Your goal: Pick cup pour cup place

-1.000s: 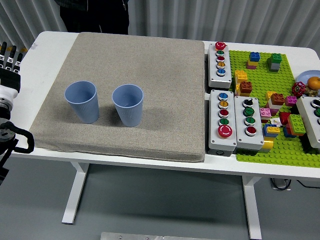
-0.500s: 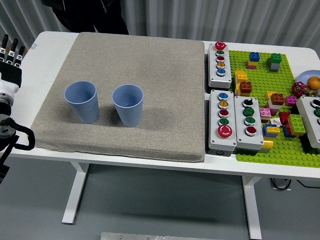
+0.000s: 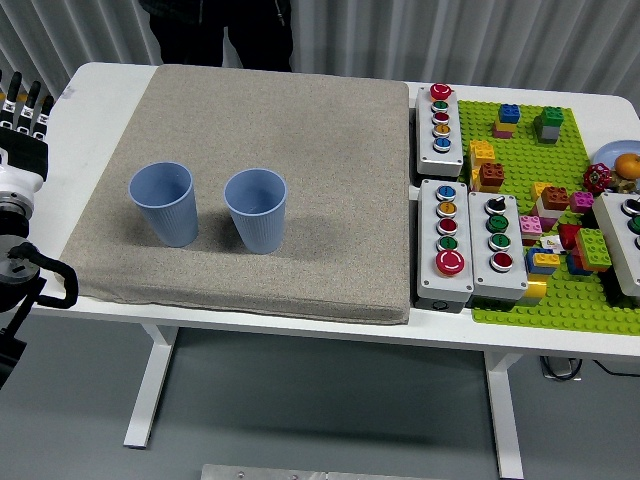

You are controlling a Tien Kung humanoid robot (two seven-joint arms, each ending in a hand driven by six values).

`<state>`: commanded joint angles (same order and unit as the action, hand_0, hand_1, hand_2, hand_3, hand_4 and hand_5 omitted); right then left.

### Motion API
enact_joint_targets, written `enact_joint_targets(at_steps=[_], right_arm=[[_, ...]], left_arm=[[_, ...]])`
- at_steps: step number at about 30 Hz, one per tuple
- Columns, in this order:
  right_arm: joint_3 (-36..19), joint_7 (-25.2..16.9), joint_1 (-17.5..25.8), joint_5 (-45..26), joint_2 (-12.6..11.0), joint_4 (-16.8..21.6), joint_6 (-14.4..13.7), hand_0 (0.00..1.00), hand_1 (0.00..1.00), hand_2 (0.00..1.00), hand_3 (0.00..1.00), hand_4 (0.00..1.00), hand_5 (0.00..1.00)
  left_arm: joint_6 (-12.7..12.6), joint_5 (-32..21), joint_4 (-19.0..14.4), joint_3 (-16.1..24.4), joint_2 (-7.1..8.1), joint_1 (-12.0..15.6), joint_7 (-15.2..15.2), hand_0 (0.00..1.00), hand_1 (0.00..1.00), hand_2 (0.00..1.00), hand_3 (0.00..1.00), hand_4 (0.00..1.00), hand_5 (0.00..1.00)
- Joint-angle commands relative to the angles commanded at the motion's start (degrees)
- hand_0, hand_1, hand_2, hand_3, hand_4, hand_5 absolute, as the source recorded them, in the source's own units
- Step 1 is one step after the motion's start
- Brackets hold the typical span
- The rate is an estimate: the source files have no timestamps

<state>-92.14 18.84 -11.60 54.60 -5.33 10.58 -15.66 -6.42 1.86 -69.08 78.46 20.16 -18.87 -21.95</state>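
Two blue cups stand upright side by side on the grey mat (image 3: 300, 130): the left cup (image 3: 163, 203) and the right cup (image 3: 256, 209). Both look empty from above. My left hand (image 3: 22, 105) is at the picture's left edge, over the table's left end, well left of the left cup. Its fingers point up and away, held straight, and hold nothing. My right arm is out of view.
Button boxes (image 3: 445, 240) stand right of the mat, with a green brick plate (image 3: 560, 290) full of loose bricks beyond them. A person in dark clothes (image 3: 222, 30) stands at the table's far side.
My left hand has shifted slightly right. The person behind the table has moved to the right. The cups have not moved.
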Motion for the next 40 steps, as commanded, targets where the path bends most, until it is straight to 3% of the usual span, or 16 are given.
enact_joint_targets(at_steps=[4,5,16,17,21,32,40], right_arm=[[0.18,-0.43,-0.2,-0.65,-0.07,-0.09,0.01,0.703,0.631,0.581,0.571,0.002,0.123],[0.03,-0.25,-0.26,-0.2,-0.02,-0.06,0.03,0.702,0.63,0.581,0.571,0.002,0.126],[0.24,-0.14,-0.12,-0.17,-0.04,-0.03,0.02,0.703,0.63,0.58,0.57,0.002,0.13],[0.24,-0.13,-0.09,-0.15,-0.04,-0.03,0.02,0.703,0.63,0.58,0.571,0.002,0.127],[0.2,-0.11,-0.03,-0.02,-0.06,-0.02,0.05,0.703,0.63,0.58,0.571,0.002,0.127],[0.66,0.35,0.72,0.57,-0.17,-0.02,0.1,0.703,0.631,0.58,0.57,0.002,0.129],[0.1,0.12,0.31,0.22,-0.38,-0.07,-0.2,0.703,0.631,0.579,0.571,0.002,0.13]], left_arm=[[-0.51,-2.04,-0.07,-0.19,-0.8,-0.03,-0.95,0.718,0.658,0.721,0.73,0.695,0.998],[-0.6,-2.06,-0.23,-0.42,-0.85,-0.03,-1.0,0.679,0.609,0.662,0.678,0.697,0.998],[-0.89,-1.9,-0.53,-1.23,-0.84,0.21,-0.93,0.675,0.602,0.659,0.678,0.699,0.998],[-0.89,-1.89,-0.52,-1.25,-0.84,0.22,-0.92,0.623,0.59,0.656,0.676,0.695,0.998],[-1.0,-1.75,-0.47,-1.29,-0.83,0.21,-0.9,0.623,0.59,0.656,0.676,0.695,0.998],[-1.19,0.04,-0.94,-1.56,-0.67,1.32,-0.5,0.648,0.6,0.665,0.679,0.71,0.998],[-1.33,4.73,-2.98,0.15,0.57,2.78,0.58,0.664,0.618,0.69,0.689,0.711,0.998]])
